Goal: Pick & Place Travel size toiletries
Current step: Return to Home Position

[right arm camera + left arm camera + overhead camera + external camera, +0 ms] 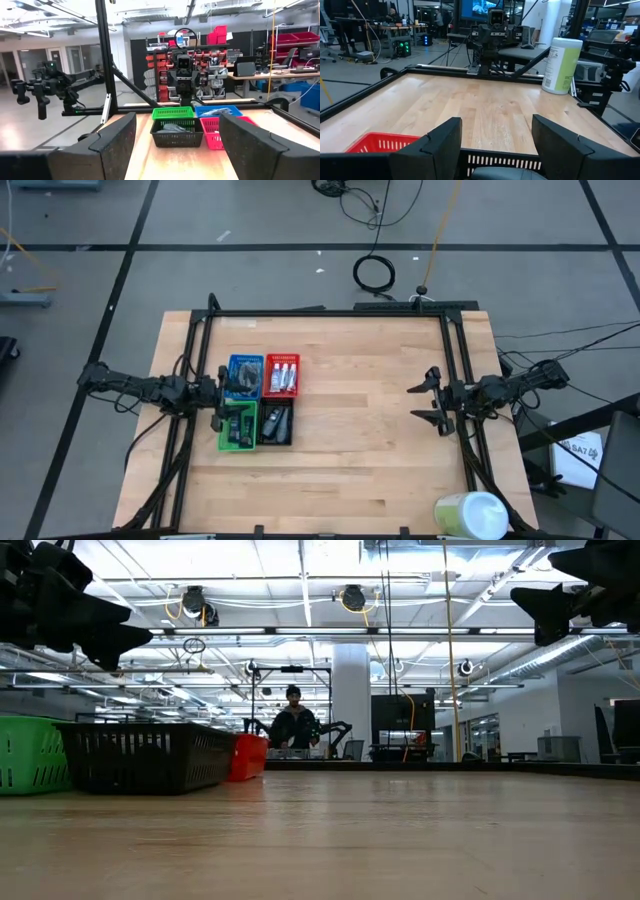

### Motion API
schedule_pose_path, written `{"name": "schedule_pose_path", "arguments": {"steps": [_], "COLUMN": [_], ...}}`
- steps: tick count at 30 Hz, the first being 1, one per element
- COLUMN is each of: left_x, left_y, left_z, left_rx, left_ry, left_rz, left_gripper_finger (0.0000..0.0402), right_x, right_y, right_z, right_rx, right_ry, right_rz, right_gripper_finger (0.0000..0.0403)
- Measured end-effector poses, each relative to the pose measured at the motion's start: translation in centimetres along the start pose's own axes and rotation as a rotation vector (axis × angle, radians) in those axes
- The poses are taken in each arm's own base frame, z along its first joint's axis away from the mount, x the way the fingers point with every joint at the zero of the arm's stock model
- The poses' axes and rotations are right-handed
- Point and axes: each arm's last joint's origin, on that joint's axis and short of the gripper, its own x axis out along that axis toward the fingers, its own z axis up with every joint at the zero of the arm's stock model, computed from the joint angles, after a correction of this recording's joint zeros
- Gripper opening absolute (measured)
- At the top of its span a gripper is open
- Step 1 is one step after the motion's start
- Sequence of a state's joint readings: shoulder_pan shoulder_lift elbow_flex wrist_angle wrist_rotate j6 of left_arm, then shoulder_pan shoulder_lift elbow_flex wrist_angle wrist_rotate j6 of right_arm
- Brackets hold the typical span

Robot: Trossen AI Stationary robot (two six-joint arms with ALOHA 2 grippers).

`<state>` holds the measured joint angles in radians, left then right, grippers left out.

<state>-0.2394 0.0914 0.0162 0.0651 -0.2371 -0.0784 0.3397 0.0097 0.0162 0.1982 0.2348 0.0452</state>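
Left gripper (219, 396) hangs above cluster of four trays on table's left side. Fingers spread wide, nothing held. Right gripper (428, 398) over bare wood on right side, well apart from trays, equally wide open and empty. Low view: both raised clear of tabletop (360, 440).

Travel size toiletries all sit in trays:
- white tubes (282, 376) in red tray (282, 357)
- dark grey packs (274, 423) in black tray (276, 444)
- further items, unclear, in blue tray (245, 358) and green tray (237, 448)

Pale green-white cylinder (472, 515) at table corner on right arm's side.
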Motion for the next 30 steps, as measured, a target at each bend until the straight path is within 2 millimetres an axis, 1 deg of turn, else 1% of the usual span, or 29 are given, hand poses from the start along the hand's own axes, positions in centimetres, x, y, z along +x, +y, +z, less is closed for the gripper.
{"name": "schedule_pose_path", "arguments": {"steps": [30], "left_x": [0.0], "left_y": [0.0], "left_z": [0.01], "left_rx": [-0.001], "left_ry": [-0.002], "left_rz": [0.0], "left_gripper_finger": [0.0237], "right_x": [0.0], "right_y": [0.0], "right_z": [0.0], "right_rx": [-0.005], "right_ry": [0.0], "right_rz": [0.0], "right_gripper_finger": [0.027]}}
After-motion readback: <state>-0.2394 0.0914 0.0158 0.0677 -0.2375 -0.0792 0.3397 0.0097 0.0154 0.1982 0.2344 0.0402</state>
